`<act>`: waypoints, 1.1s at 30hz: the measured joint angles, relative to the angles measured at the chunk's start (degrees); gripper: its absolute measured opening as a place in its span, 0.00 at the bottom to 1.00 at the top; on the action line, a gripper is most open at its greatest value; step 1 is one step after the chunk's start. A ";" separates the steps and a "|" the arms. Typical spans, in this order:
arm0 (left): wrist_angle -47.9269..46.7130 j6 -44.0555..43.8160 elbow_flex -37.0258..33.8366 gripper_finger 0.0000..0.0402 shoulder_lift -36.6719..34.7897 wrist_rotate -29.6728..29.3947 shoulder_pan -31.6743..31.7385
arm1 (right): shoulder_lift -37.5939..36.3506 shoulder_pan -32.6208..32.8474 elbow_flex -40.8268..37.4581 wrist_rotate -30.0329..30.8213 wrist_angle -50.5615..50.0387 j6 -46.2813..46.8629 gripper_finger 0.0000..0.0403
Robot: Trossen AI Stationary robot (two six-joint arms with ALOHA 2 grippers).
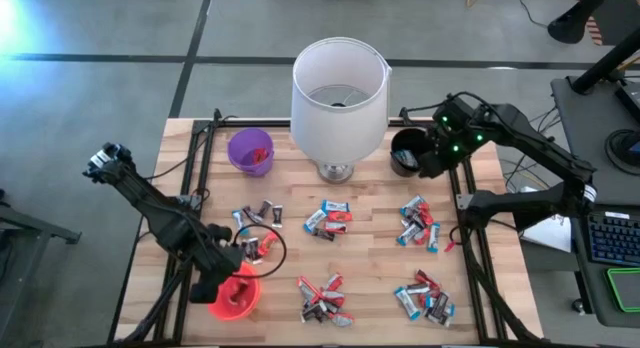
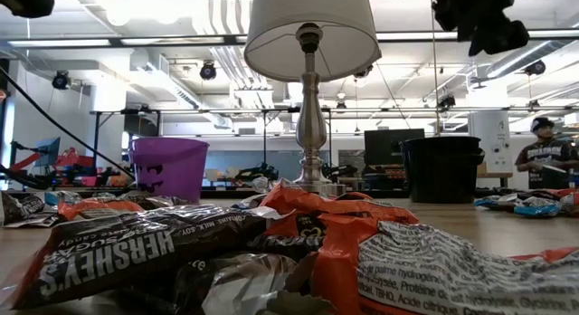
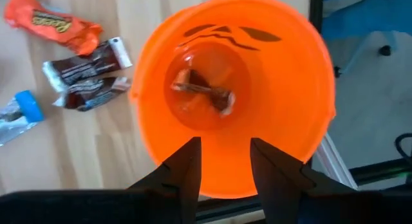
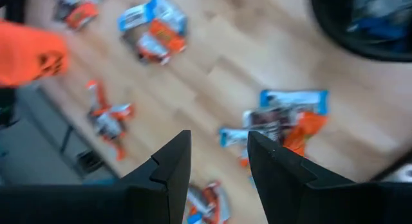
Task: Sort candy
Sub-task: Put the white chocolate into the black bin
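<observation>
Left gripper [image 3: 224, 169]: you have it over the orange cup [image 1: 236, 297], fingers parted and empty; one brown candy [image 3: 205, 94] lies inside, likely just dropped.
Candy piles [image 1: 324, 220]: unsorted heaps spread across the table [image 1: 370, 258] between the arms.
Right gripper [image 4: 217, 161]: yours hangs open and empty near the black cup [image 1: 405, 153], facing mixed wrappers.

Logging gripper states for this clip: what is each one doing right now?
Left gripper: open, empty, above the orange cup with a candy inside.
Right gripper: open, empty, beside the black cup.
</observation>
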 joint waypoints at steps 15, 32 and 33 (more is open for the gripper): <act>-6.52 2.12 4.14 0.28 -6.46 -10.87 6.53 | -2.56 19.98 0.00 4.61 0.94 15.04 0.36; -14.64 3.26 4.14 0.28 -15.22 -21.67 9.34 | 6.58 43.71 0.00 14.03 3.38 34.86 0.34; -15.08 3.26 4.14 0.28 -15.50 -21.69 9.34 | 7.74 44.83 -0.03 14.02 3.39 35.61 0.34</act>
